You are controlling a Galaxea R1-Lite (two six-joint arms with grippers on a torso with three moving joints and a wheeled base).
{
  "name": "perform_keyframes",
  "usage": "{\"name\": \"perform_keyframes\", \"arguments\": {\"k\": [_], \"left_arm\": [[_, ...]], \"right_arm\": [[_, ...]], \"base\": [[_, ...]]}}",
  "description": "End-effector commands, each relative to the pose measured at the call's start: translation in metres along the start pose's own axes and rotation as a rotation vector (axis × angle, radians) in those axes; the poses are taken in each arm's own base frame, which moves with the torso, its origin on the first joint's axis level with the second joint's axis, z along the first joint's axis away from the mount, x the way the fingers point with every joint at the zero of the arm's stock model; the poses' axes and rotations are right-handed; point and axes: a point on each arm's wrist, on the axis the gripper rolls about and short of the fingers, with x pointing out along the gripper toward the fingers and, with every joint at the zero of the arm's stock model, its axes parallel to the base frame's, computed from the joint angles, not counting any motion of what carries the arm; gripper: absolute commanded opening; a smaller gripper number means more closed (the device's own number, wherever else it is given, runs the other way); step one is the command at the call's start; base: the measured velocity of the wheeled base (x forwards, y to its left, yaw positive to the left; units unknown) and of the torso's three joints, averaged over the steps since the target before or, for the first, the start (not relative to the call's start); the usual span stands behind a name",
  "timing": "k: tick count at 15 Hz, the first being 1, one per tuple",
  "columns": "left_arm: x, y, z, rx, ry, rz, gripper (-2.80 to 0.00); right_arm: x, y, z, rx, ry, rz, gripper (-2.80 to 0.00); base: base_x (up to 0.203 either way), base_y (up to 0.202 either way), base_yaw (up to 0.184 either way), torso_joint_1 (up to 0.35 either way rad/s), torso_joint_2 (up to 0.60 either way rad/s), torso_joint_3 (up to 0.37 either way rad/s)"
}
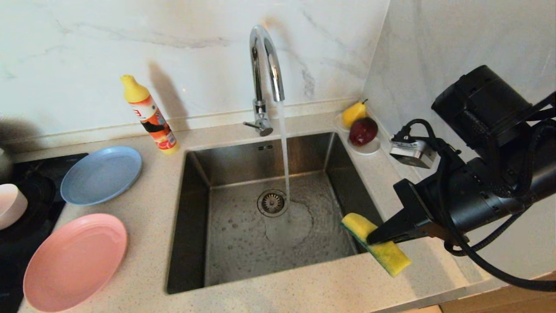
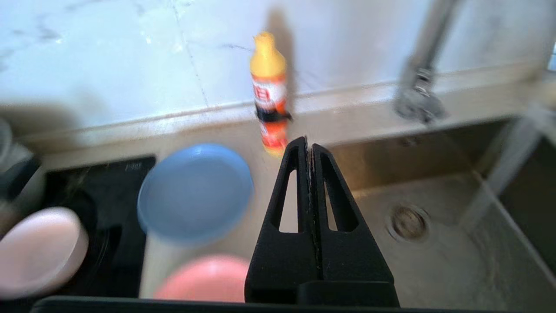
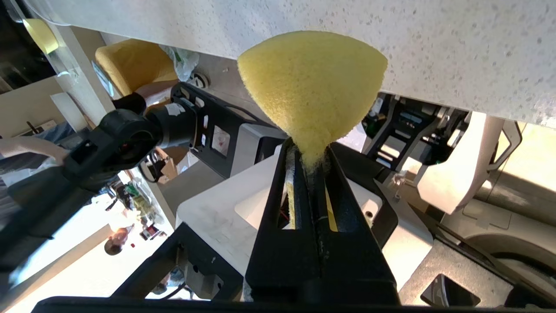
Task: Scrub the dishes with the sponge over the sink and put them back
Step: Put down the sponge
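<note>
The right gripper [image 1: 377, 237] pinches the sponge [image 1: 377, 244] at the sink's [image 1: 269, 152] corner, while the left gripper [image 2: 309, 150] hangs empty, fingers together.

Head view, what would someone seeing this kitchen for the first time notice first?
Probably the faucet pouring water into the steel sink at centre. Next, the right gripper pinching the yellow-green sponge at the sink's front right corner. On the counter to the left lie a blue-grey plate and a pink plate, the pink one nearer the front edge.
</note>
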Motion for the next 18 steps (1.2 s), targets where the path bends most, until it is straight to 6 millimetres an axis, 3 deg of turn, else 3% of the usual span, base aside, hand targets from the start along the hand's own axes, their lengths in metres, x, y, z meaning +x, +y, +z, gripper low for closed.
{"name": "perform_keyframes", "arguments": {"k": [1,5,7,10,13,18], "left_arm": [[-0.088,-0.006,-0.018,0.004,-0.131,-0.030,-2.80],[-0.138,-0.013,-0.089,0.027,-0.086,-0.087,-2.80],[-0.141,-0.016,-0.136,0.041,0.008,-0.066,-2.80],[-0.130,-0.018,-0.184,0.063,0.123,0.004,-2.80],[-0.130,-0.019,-0.195,0.018,0.192,-0.017,-2.80],[-0.130,-0.019,-0.194,-0.015,0.197,-0.012,-2.80]], "right_arm": [[-0.001,0.001,-0.002,0.000,0.003,0.004,-2.80],[-0.003,0.002,-0.001,-0.004,-0.005,0.007,-2.80],[-0.006,0.004,-0.003,-0.013,-0.010,0.012,-2.80],[-0.011,0.005,-0.006,-0.018,-0.019,0.018,-2.80],[-0.010,0.006,-0.009,-0.026,-0.012,0.019,-2.80],[-0.014,0.008,-0.012,-0.038,-0.034,0.000,-2.80]], "base": [[0.000,0.000,0.000,0.000,0.00,0.000],[0.000,0.000,0.000,0.000,0.00,0.000],[0.000,0.000,0.000,0.000,0.00,0.000],[0.000,0.000,0.000,0.000,0.00,0.000],[0.000,0.000,0.000,0.000,0.00,0.000],[0.000,0.000,0.000,0.000,0.00,0.000]]}}
